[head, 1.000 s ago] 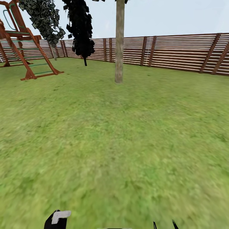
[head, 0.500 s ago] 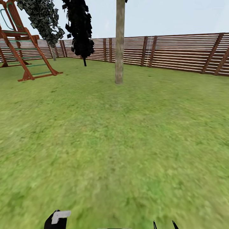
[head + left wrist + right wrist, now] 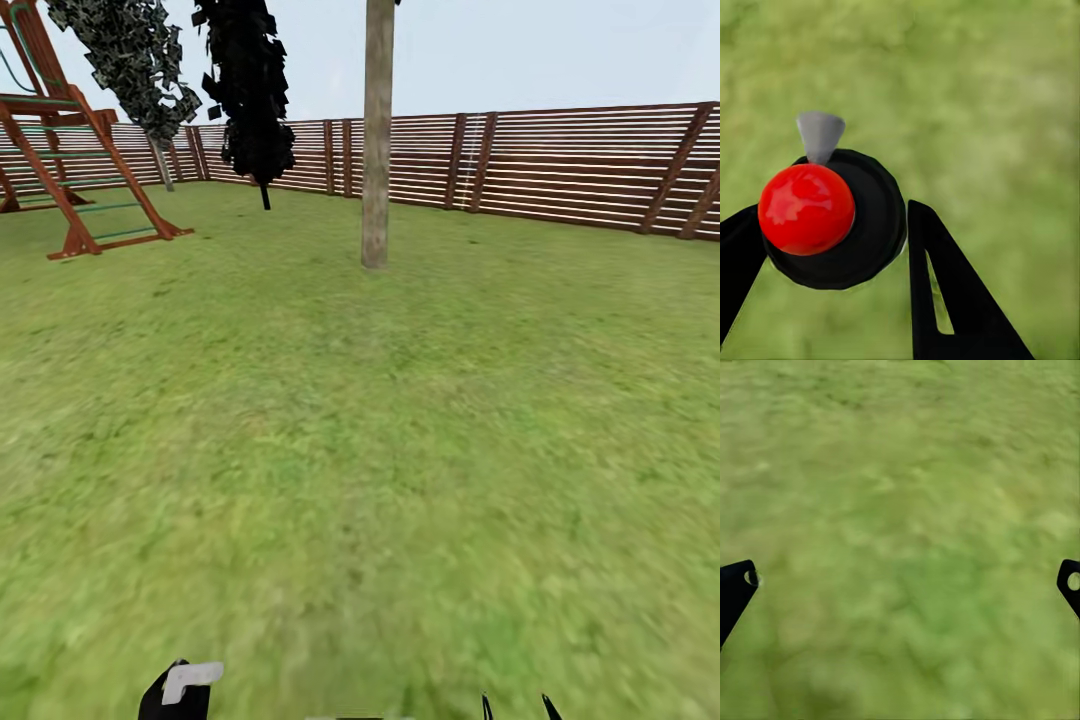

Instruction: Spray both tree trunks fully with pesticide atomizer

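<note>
— Ahead on the lawn (image 3: 360, 450), head view: tree trunk (image 3: 376, 140) upright, well apart, slat fence (image 3: 560, 165) behind, play frame (image 3: 70, 150) at far left edge.
— Left wrist?
— Left gripper (image 3: 832, 240) pinching atomizer (image 3: 832, 217), red-capped.
— Right wrist?
— Right gripper (image 3: 900, 585) spread wide over grass. Probably approaching; next, closing on trunk, aiming nozzle.
</note>
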Robot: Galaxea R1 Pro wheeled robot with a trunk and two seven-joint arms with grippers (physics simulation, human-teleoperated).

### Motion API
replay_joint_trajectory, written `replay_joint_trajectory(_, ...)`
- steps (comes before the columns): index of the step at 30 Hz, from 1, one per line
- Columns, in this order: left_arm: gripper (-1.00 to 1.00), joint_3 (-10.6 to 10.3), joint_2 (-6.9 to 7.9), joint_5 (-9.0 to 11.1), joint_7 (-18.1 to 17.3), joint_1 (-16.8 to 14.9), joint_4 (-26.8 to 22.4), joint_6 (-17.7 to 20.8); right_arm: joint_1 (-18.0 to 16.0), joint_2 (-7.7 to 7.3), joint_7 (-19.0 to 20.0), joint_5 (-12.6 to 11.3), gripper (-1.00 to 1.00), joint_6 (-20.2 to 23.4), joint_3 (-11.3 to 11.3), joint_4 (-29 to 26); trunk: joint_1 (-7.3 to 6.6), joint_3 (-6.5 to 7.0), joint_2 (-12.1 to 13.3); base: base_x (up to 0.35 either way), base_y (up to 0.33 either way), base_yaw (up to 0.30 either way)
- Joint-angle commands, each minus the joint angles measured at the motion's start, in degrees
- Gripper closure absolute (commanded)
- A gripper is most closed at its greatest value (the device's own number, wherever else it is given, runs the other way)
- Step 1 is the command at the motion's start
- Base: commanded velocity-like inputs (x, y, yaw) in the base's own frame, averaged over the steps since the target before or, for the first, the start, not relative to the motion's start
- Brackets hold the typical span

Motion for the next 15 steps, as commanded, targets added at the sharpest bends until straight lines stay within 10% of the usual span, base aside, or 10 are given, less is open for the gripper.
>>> replay_joint_trajectory(1, 1.00, 0.0, 0.00, 0.0, 0.0, 0.0, 0.0, 0.0, 0.0, -0.01, 0.0, 0.0, -1.00, 0.0, 0.0, 0.0, 0.00, 0.00, 0.0, 0.341, 0.000, 0.000)
replay_joint_trajectory(15, 1.00, 0.0, 0.00, 0.0, 0.0, 0.0, 0.0, -0.1, 0.9, 0.28, 0.0, 0.0, -1.00, 0.0, 0.0, 0.0, 0.00, 0.00, 0.0, 0.341, 0.000, 0.000)
